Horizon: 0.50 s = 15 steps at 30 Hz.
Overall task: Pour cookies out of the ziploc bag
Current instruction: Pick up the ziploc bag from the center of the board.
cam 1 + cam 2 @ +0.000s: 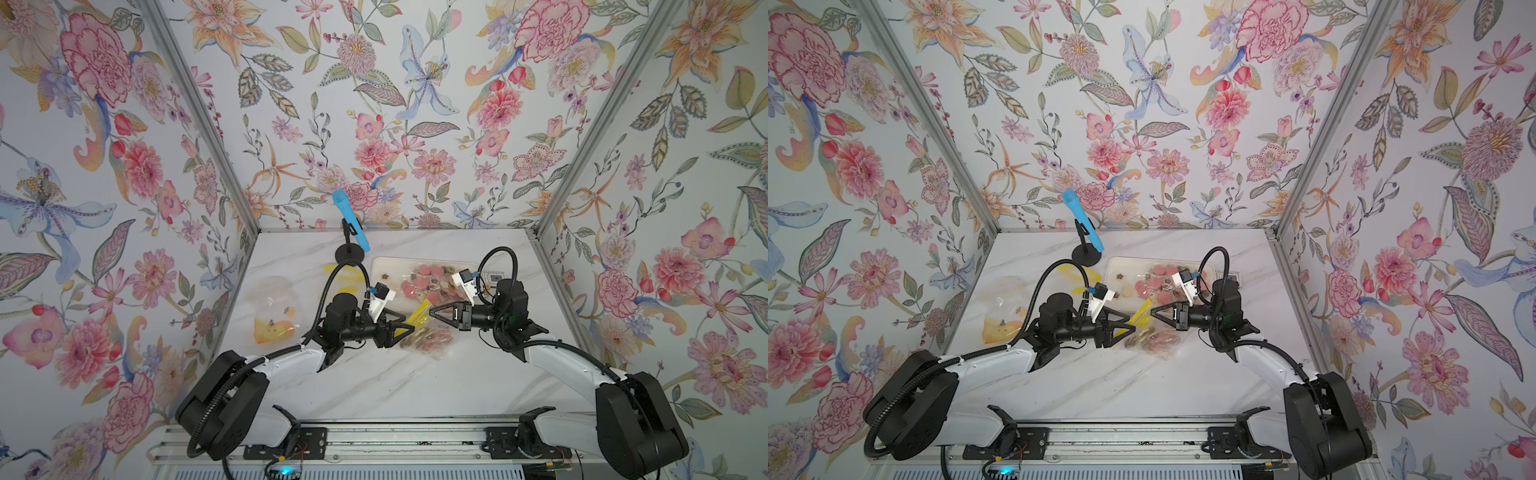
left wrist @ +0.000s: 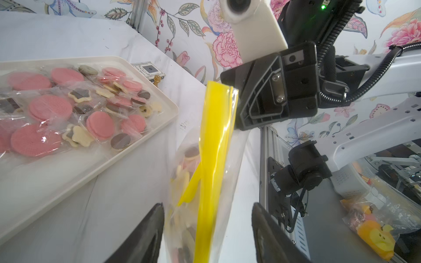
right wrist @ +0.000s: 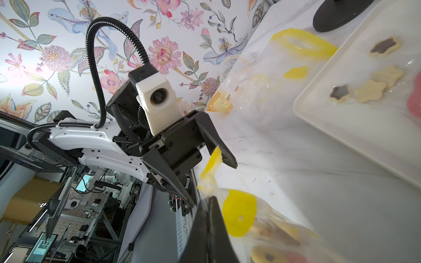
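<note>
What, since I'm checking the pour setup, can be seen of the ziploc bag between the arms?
The ziploc bag is clear crinkled plastic with a yellow zip strip along its mouth, holding pink, brown and beige cookies. Its body hangs above the marble table near the tray; the strip is raised. The right tool is shut on one strip end; the left tool stands open around the other.
</note>
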Each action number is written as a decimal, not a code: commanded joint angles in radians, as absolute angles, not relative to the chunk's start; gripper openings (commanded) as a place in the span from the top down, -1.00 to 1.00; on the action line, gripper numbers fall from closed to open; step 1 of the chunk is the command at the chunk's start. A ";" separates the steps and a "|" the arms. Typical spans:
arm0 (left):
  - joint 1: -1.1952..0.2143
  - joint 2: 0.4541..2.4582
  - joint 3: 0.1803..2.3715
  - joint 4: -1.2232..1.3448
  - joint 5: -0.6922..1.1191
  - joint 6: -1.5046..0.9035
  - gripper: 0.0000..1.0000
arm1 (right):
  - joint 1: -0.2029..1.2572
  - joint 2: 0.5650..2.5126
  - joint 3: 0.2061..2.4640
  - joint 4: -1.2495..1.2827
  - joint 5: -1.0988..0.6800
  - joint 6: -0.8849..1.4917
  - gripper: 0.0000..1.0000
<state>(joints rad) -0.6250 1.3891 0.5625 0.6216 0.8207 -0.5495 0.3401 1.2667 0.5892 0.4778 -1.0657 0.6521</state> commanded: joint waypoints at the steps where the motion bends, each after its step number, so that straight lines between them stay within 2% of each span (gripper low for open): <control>1: -0.641 1.397 0.544 0.650 0.860 -0.563 -0.10 | 0.344 1.276 0.612 0.563 -1.070 0.670 1.00; 7: -0.643 1.403 0.534 0.625 0.867 -0.562 0.28 | 0.339 1.295 0.603 0.575 -1.049 0.667 1.00; 11: -0.643 1.387 0.532 0.598 0.857 -0.560 0.61 | 0.332 1.297 0.599 0.564 -1.031 0.667 1.00; 15: -0.646 1.351 0.534 0.572 0.835 -0.558 0.82 | 0.331 1.283 0.597 0.547 -1.014 0.666 0.98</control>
<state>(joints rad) -0.6350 1.3888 0.5434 0.5926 0.8330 -0.5674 0.3370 1.2953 0.5892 0.5137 -1.0313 0.6598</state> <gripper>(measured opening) 0.101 0.047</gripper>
